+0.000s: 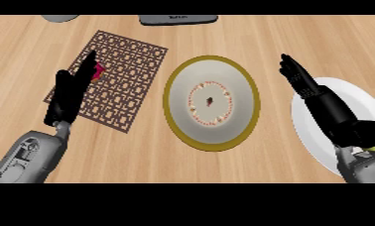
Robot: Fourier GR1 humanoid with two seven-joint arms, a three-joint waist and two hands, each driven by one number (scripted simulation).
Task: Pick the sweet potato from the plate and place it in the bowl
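A round dish with an olive-gold rim (173, 102) lies in the middle of the counter. Its pale inside carries a ring pattern and holds nothing. A plain white dish (307, 132) sits at the right edge, partly hidden by my right hand (306, 84), which hangs over the dish's left side with straight fingers. My left hand (71, 92) is open too, fingers straight, above a brown patterned mat (128, 71). A small reddish-pink thing (98, 72), perhaps the sweet potato, peeks out beside the left fingertips on the mat; most of it is hidden.
A dark grey object (178, 19) lies at the counter's far edge in the middle, and a grey rounded object (60, 18) sits at the far left. Bare wood shows between the mat, the two dishes and the near edge.
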